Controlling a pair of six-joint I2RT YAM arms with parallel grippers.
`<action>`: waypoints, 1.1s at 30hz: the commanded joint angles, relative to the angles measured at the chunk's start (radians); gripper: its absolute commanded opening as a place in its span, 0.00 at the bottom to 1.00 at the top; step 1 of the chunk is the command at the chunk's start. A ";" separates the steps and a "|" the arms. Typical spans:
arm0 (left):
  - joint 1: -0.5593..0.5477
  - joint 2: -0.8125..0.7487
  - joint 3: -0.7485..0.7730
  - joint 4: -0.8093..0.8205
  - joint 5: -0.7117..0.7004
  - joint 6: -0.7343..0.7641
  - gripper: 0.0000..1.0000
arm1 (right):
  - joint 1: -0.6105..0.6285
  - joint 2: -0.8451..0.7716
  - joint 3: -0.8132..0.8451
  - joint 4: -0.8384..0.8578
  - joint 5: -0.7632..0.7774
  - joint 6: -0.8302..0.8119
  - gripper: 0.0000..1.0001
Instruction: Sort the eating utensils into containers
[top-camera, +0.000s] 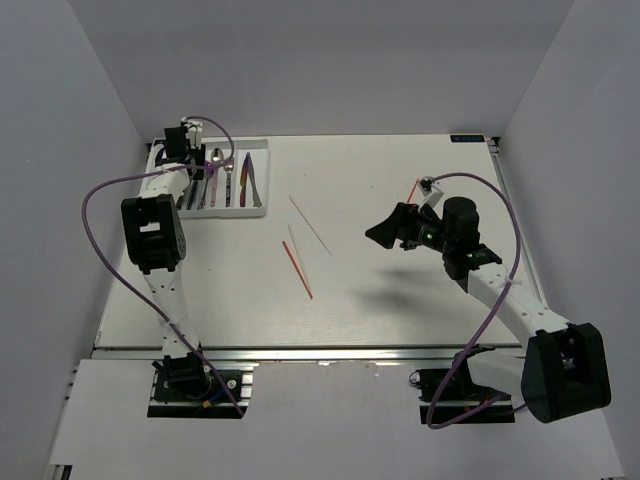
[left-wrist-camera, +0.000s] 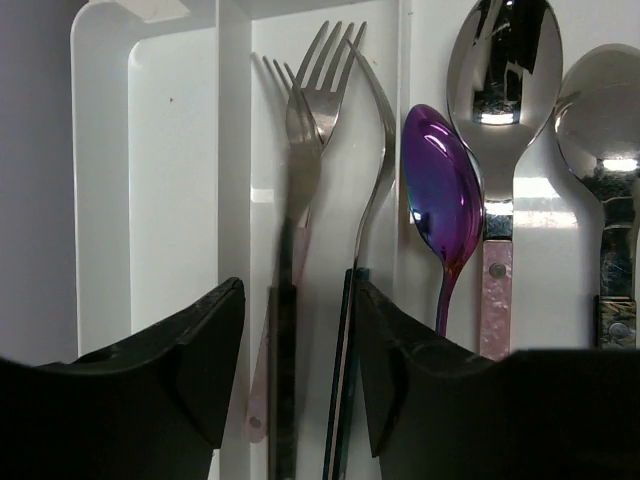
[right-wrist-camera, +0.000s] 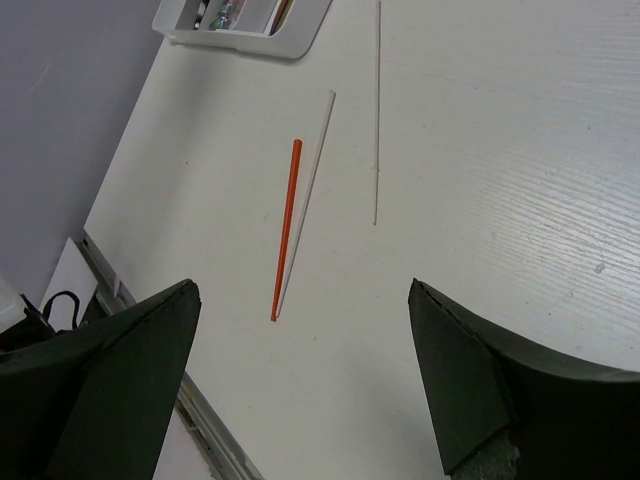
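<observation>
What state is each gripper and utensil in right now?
left gripper, open above the forks
right gripper, open, holding nothing
forks, lying in a tray slot, ungripped
iridescent spoon, lying in the next slot
red chopstick, loose on the table
pale chopsticks, loose on the table

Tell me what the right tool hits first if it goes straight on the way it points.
Probably the red chopstick and the pale chopstick beside it, lying straight ahead of the open right tool. Depth is unclear, so it may touch bare table next to them instead.
</observation>
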 joint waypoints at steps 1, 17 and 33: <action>0.005 -0.050 0.038 0.022 -0.058 -0.047 0.62 | 0.012 0.006 0.027 0.012 0.024 -0.030 0.89; 0.005 -0.701 -0.152 -0.294 0.052 -0.682 0.98 | 0.506 0.321 0.396 -0.255 0.602 -0.187 0.89; -0.022 -1.408 -1.068 -0.096 0.025 -0.708 0.98 | 0.726 0.881 0.879 -0.512 0.828 -0.187 0.42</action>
